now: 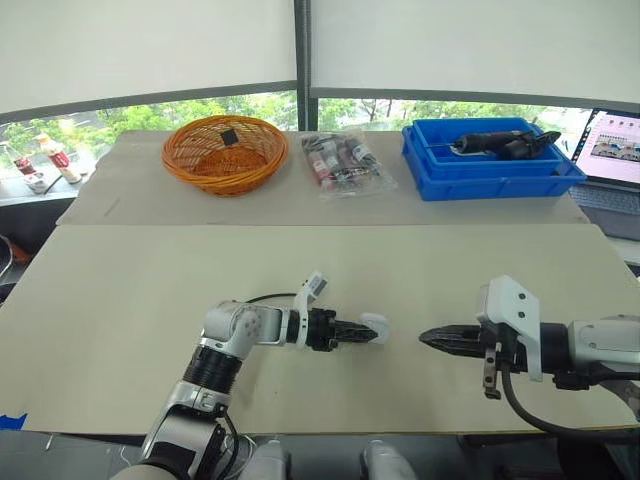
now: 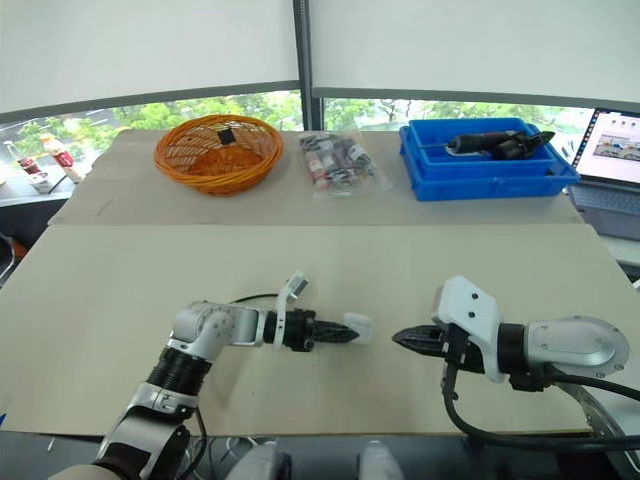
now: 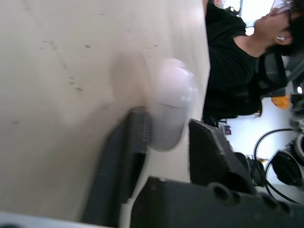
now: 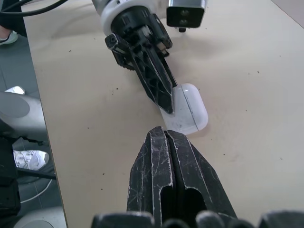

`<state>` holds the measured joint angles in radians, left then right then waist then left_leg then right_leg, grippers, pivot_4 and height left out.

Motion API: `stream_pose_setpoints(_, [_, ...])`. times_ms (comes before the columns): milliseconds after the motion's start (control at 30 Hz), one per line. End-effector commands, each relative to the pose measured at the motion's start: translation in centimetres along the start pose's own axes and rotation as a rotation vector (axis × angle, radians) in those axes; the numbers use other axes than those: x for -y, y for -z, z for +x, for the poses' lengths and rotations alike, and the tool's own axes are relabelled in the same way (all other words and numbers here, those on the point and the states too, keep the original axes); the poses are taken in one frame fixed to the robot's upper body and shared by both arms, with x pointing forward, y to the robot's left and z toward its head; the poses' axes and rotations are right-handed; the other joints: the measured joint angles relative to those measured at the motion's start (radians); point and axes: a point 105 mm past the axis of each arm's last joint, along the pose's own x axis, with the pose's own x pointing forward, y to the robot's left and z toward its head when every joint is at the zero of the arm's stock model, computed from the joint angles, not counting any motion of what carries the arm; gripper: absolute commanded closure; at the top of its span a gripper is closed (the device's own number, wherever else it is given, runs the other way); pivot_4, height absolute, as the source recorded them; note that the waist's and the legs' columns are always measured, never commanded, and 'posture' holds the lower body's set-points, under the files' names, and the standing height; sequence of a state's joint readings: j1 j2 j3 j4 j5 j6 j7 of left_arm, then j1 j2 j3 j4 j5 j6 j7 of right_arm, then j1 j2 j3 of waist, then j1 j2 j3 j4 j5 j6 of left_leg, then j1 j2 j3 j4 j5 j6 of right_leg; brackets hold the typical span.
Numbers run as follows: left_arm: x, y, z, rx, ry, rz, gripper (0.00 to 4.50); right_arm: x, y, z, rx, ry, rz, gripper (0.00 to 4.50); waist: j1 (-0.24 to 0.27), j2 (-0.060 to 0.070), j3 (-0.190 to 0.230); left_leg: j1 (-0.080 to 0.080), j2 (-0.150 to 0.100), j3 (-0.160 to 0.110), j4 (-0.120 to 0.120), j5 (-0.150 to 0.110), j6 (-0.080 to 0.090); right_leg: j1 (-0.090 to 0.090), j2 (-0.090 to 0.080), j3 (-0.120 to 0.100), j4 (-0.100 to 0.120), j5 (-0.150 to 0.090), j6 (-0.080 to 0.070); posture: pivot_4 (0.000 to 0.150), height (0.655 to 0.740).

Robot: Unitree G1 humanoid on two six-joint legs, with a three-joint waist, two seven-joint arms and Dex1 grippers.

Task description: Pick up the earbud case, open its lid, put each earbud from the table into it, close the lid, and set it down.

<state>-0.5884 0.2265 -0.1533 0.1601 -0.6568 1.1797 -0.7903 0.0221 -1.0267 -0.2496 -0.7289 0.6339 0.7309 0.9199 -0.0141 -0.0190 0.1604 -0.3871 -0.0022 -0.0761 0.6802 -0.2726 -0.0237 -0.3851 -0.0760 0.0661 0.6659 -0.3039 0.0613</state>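
**Right gripper** [image 1: 428, 338]: two black fingers of scuffed, ribbed plastic, pressed together into a single wedge and holding nothing. The tip points at the earbud case from just beside it, near the front edge of the tabletop [image 1: 140, 300].

**Left gripper** [image 1: 362, 333]: slim black fingers, spread on either side of the earbud case. In the left wrist view one finger [image 3: 135, 130] lies against the case's side, and the other stands off it with a gap.

**Earbud case** [image 4: 189, 112]: white, glossy, smooth plastic in a rounded pebble shape. A fine seam line runs round it and the lid is closed. It lies on the tabletop between the left fingers, in the near middle, with the right gripper's tip close to it.

**Tabletop**: beige, matte and flat, with small dark specks. A seam crosses it between the near and far halves.

**Basket** [image 1: 224, 152]: orange woven wicker, a round shallow bowl at the far left, with a small dark square inside.

**Bag** [image 1: 345, 163]: clear crinkled plastic at the far centre, packed with small items.

**Tray** [image 1: 490, 165]: blue rigid plastic, rectangular, at the far right. It carries a dark elongated tool [image 1: 500, 144].

**Laptop** [image 1: 615, 150]: open, at the far right edge.
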Motion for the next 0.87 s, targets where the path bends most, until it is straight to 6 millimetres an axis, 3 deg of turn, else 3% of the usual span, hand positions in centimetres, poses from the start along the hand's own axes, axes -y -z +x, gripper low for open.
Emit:
stream_pose_setpoints(33, [-2.6,1.0,-2.4,-0.019,-0.152,0.003,0.8,0.4,-0.9,-0.2,0.032,0.02,-0.031,4.5,-0.002,0.0,0.0,0.001,0.0,0.0,0.0,0.0,0.0,0.001,0.0,0.0,0.0,0.0,0.0,0.15,0.74])
stream_pose_setpoints(100, [-2.7,1.1,-3.6,-0.03,-0.184,0.071,0.05,0.5,-1.2,-0.2,0.04,0.017,-0.031,4.5,-0.003,0.0,0.0,0.002,0.0,-0.001,-0.001,0.0,0.0,0.002,0.0,0.001,0.0,0.0,0.0,0.15,0.74])
stream_pose_setpoints(267, [-2.4,1.4,-7.6,-0.052,-0.26,0.328,0.05,1.3,-1.5,-0.6,0.014,0.03,-0.118,4.5,-0.016,0.001,-0.001,0.005,0.001,-0.002,-0.004,0.0,0.0,0.001,0.001,0.002,0.0,0.0,0.0,0.15,0.74])
stream_pose_setpoints(333, [-1.6,1.4,-9.2,-0.046,-0.259,0.433,0.0,1.5,-1.2,-0.9,-0.016,0.02,-0.147,3.54,-0.015,0.001,-0.001,0.004,0.001,-0.002,-0.004,0.0,0.0,0.0,0.0,0.003,-0.001,0.0,0.0,0.15,0.74])
stream_pose_setpoints(533, [2.3,0.3,-12.8,0.04,-0.222,0.834,0.0,2.1,0.3,-2.7,-0.151,-0.033,-0.268,1.58,0.007,0.001,0.0,0.0,0.001,-0.002,-0.003,0.0,0.0,-0.002,-0.001,0.003,-0.002,0.0,0.0,0.15,0.74])
stream_pose_setpoints(600, [2.6,0.4,-13.7,0.021,-0.311,0.926,0.0,2.3,0.3,-3.2,-0.16,-0.044,-0.302,0.88,0.015,0.001,0.0,-0.002,0.0,0.0,-0.002,0.0,0.0,-0.002,-0.002,0.001,-0.003,0.0,0.0,0.15,0.74])
stream_pose_setpoints(867, [3.4,0.7,-14.5,0.096,-0.377,1.057,0.0,3.1,0.3,-3.7,-0.14,-0.042,-0.314,0.88,0.014,0.001,0.0,-0.001,0.001,0.002,-0.003,0.0,0.0,-0.002,-0.001,0.001,-0.002,0.0,0.0,0.15,0.74])
